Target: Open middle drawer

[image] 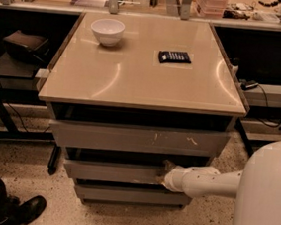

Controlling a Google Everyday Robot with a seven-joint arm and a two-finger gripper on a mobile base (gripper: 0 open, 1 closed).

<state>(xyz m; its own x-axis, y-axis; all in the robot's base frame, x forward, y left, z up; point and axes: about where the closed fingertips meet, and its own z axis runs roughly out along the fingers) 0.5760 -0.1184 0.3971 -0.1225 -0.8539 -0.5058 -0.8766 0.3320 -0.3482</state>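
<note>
The middle drawer (pixel 110 172) is a plain grey front of medium height, under the taller scuffed grey front (pixel 138 138) and above the slimmest front (pixel 127 195). It stands slightly out, with a dark gap above its top edge. My gripper (pixel 166 171) is right of the centre of the middle drawer's top edge, reaching into that gap. My white arm (pixel 208 182) runs to it from the right. The gripper's tip is partly hidden in the gap.
The beige cabinet top (pixel 134 79) holds a white bowl (pixel 107 30) and a dark flat packet (pixel 174 57). My white body (pixel 266 201) fills the lower right. A person's dark shoe (pixel 29 208) rests on the speckled floor at lower left. Dark shelves flank the cabinet.
</note>
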